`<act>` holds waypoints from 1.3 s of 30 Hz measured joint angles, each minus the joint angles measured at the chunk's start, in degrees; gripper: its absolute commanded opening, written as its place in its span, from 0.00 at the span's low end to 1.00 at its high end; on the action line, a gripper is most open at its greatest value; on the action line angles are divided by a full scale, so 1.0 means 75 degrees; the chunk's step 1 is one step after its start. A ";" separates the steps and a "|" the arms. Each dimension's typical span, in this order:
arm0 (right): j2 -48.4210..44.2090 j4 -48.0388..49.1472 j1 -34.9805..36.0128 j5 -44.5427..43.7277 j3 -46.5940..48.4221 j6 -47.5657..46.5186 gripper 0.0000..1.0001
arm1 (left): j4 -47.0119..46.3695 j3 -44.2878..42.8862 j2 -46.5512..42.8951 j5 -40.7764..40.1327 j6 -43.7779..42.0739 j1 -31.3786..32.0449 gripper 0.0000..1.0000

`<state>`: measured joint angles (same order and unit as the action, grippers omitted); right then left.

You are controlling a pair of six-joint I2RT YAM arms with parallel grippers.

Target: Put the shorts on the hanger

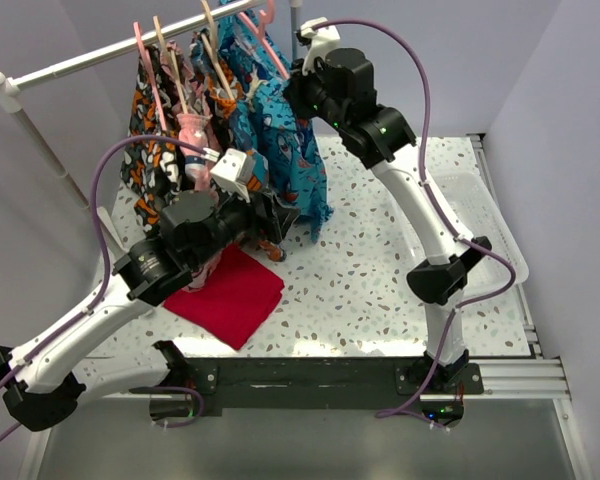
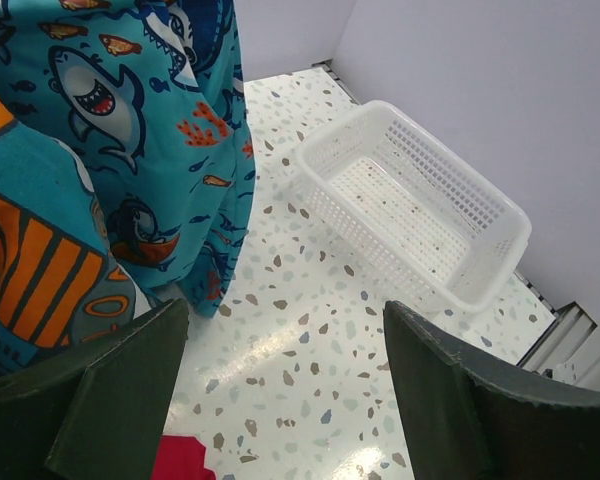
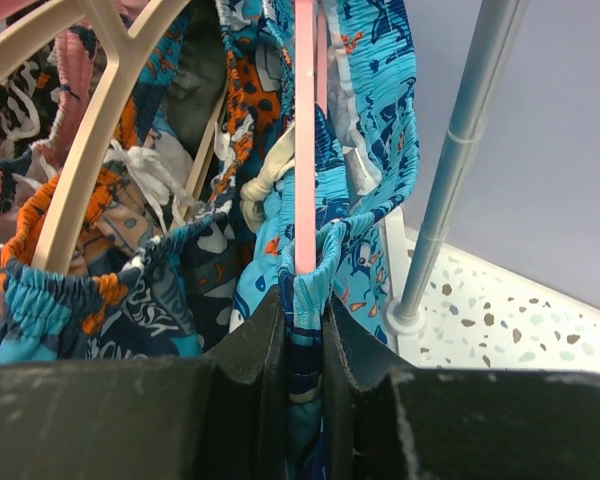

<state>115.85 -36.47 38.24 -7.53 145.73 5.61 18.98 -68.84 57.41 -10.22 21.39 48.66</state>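
The bright blue cartoon-print shorts (image 1: 292, 150) hang from the rack, draped over the salmon-pink hanger (image 1: 273, 48). My right gripper (image 1: 294, 95) is up at the rack. In the right wrist view it (image 3: 305, 305) is shut on a fold of the shorts (image 3: 380, 150) wrapped round the hanger's pink bar (image 3: 305, 150). The white drawstring knot sits just left of the bar. My left gripper (image 1: 278, 215) is high above the table, in front of the shorts. In the left wrist view it (image 2: 285, 390) is open and empty, with the shorts (image 2: 130, 100) at upper left.
Pale wooden hangers (image 1: 215, 55) with orange-black-white garments (image 1: 150, 120) hang left on the rail (image 1: 90, 58). A red cloth (image 1: 228, 293) lies on the table under my left arm. A white basket (image 1: 485, 215) stands at the right edge. The rack's grey pole (image 3: 460, 150) is right of the shorts.
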 measured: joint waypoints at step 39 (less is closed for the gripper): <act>0.0393 0.1075 0.0000 -0.0032 -0.0169 0.0207 0.50 | 0.0020 0.0052 -0.0358 0.0119 0.0003 0.0000 0.88</act>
<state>118.80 -28.40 38.24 -7.77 144.46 7.16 19.14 -68.45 54.72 -9.32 21.41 48.66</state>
